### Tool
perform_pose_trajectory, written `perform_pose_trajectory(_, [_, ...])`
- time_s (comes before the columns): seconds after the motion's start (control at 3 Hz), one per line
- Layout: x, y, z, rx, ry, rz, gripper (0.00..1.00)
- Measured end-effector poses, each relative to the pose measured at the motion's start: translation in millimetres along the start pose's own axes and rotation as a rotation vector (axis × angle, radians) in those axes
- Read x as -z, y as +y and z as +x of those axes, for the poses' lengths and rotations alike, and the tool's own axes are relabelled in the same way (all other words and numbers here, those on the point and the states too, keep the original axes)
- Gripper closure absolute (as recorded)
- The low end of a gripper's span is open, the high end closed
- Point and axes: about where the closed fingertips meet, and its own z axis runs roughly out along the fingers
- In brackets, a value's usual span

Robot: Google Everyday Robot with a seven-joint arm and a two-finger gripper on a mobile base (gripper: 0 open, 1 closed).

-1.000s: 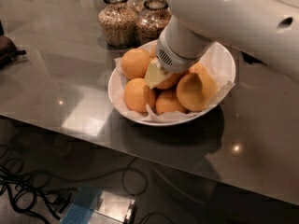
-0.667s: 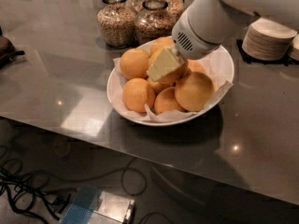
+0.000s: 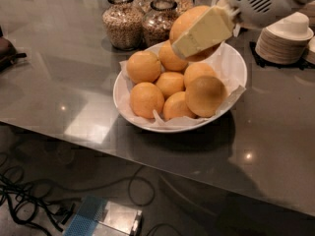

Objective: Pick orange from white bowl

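My gripper (image 3: 197,33) is shut on an orange (image 3: 189,21) and holds it lifted above the back of the white bowl (image 3: 234,58). One pale yellow finger (image 3: 204,32) lies across the front of the fruit; the other finger is hidden behind it. The white arm (image 3: 266,1) reaches in from the upper right. The paper-lined bowl sits mid-table and holds several more oranges (image 3: 170,85).
Two glass jars of grain (image 3: 123,18) stand just behind the bowl. A stack of small white saucers (image 3: 285,41) sits at the right rear. A dark object (image 3: 7,50) lies at the left edge. Cables and a box (image 3: 103,218) are on the floor below the table's front edge.
My gripper has risen out of the bowl and moved back to the right, carrying one orange up with it. The other oranges remain in the bowl.
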Motion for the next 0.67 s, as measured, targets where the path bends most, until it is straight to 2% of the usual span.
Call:
perform_pose_trajectory(0.33, [44,16,4,0.06,-0.085,-0.074,1.0])
perform_pose_trajectory(0.67, [52,31,-7,0.114,-0.141,-0.113,1.0])
